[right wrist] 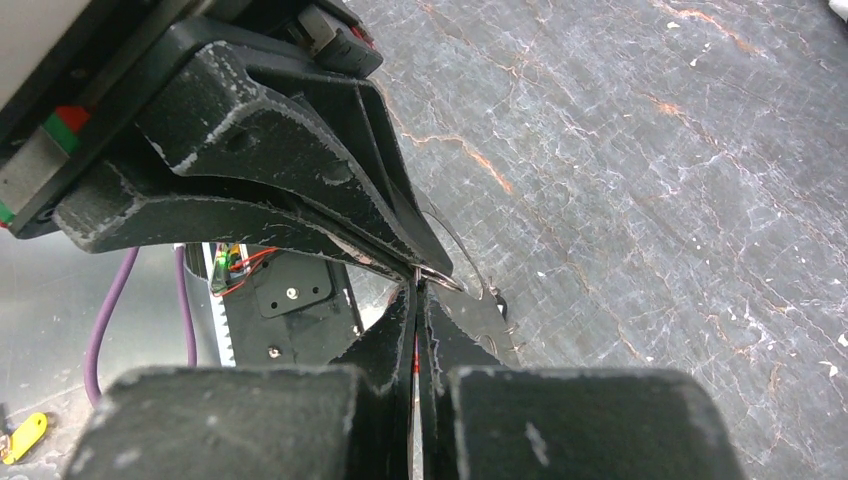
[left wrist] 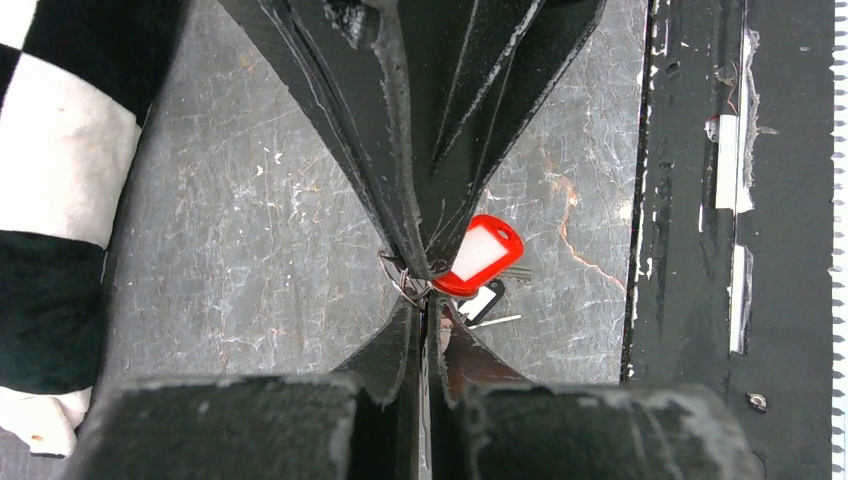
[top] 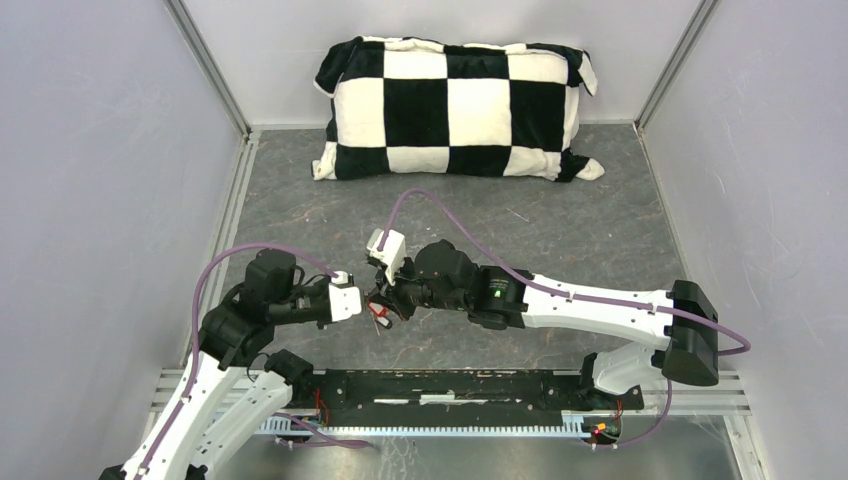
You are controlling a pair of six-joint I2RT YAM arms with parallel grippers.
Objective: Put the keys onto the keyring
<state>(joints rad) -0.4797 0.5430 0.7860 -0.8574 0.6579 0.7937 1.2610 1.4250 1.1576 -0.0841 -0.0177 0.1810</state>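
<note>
The two grippers meet tip to tip well above the mat. My left gripper [top: 370,300] [left wrist: 428,306] is shut on a thin grey wire, the keyring [right wrist: 470,262]. The ring's loop arcs away from the tips in the right wrist view, with small grey pieces along it. My right gripper [top: 387,298] [right wrist: 418,290] is shut, with a sliver of red between its fingers. The red key [left wrist: 483,250] hangs beside the right gripper's tips. The black key with a white face [left wrist: 484,300] hangs just under it. The keys show as a red spot and a black-and-white one in the top view [top: 380,312].
A black-and-white checked pillow [top: 455,105] lies at the back of the grey mat, and also shows in the left wrist view [left wrist: 50,200]. The black base rail [top: 450,388] runs along the near edge. Walls close in on the left, right and back.
</note>
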